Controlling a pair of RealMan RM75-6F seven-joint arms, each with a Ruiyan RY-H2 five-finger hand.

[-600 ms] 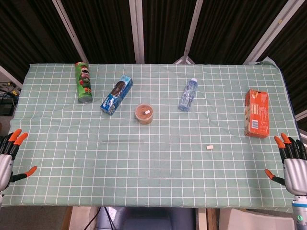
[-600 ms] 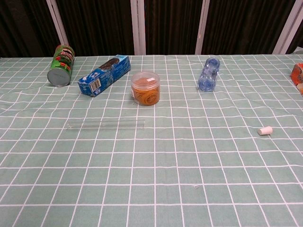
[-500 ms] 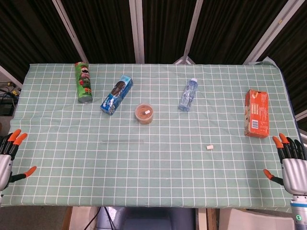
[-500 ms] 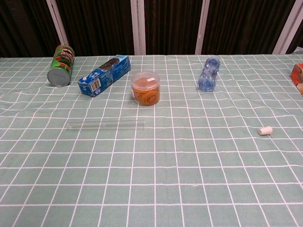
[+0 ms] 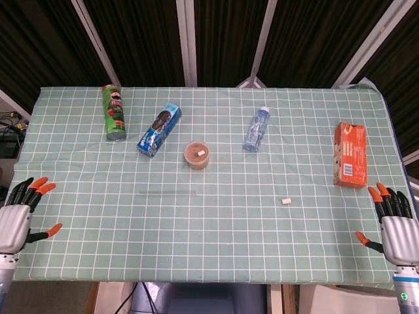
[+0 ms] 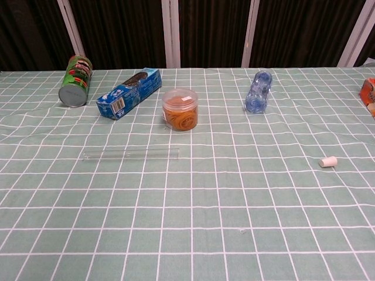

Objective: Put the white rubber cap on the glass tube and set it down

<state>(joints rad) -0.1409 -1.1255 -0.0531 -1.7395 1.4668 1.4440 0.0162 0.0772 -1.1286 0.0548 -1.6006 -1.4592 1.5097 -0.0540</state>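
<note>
The clear glass tube lies flat on the green checked cloth, left of the middle. The small white rubber cap lies on its side to the right, well apart from the tube. My left hand hovers at the table's front left corner, fingers spread and holding nothing. My right hand hovers at the front right corner, fingers also spread and empty. Neither hand shows in the chest view.
Behind the tube stand a tub of rubber bands, a blue biscuit box and a green crisp can, both lying down. A water bottle lies behind the cap. An orange carton lies at the right edge.
My left hand has moved inward and a little forward over the table's corner. My right hand has shifted slightly down. Tube and cap have not moved.
</note>
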